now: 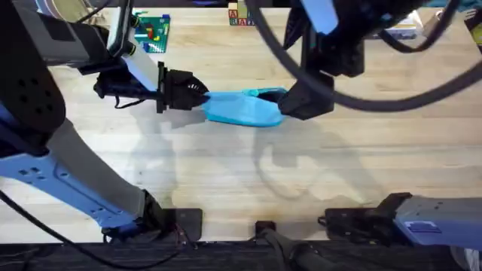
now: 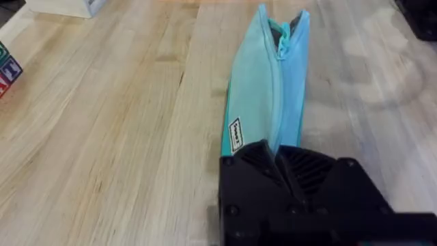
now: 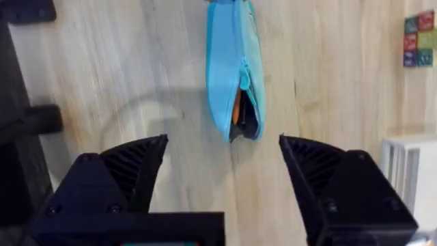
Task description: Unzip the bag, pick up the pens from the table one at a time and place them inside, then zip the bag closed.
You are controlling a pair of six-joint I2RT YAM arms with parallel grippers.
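The light blue bag lies on the table in the middle, with its zipper running along the top. My left gripper is shut on the bag's left end; in the left wrist view its black fingers pinch the fabric of the bag. My right gripper hovers over the bag's right end. In the right wrist view it stands wide open, apart from the fabric. That end of the bag gapes open, and an orange pen shows inside.
Coloured toy blocks and letter blocks sit at the table's far edge. A white box and more blocks lie beyond the bag's open end. Bare wood stretches in front of the bag.
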